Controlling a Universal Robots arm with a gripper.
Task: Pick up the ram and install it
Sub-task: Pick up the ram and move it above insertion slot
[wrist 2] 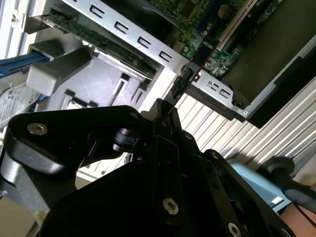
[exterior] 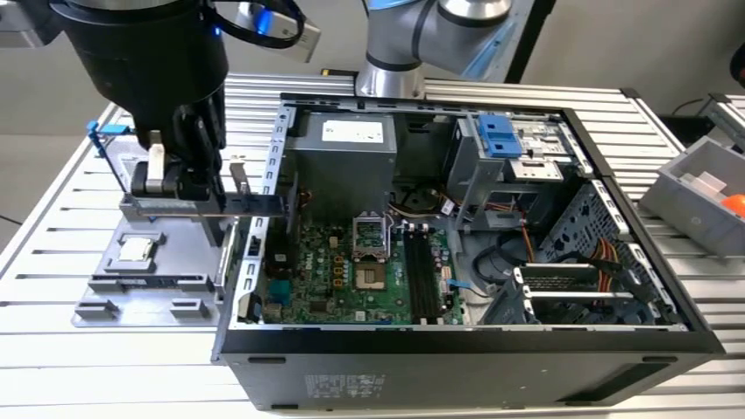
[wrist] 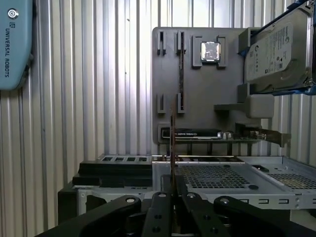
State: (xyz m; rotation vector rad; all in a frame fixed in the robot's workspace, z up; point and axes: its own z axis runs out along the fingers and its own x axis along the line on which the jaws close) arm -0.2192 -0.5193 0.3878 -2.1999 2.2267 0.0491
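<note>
Over gray tray (wrist: 197,89), hand (wrist: 173,191) clenched on ram (wrist: 173,143), edge-on, long axis parallel to tray slot (wrist: 180,74)

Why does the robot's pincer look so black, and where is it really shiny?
In the first wrist view the pincer is close and unlit, a dark shape gripping the ram edge-on; in the second wrist view bright light whitens the slatted table; in the exterior view the computer case is shadowy inside.

Bright, even overhead light, with soft glare on the ribbed table (exterior: 47,262). The computer case (exterior: 466,375) holds deep shadow — gripper (wrist: 173,186) and ram (wrist: 172,148) stand dark, backlit.
</note>
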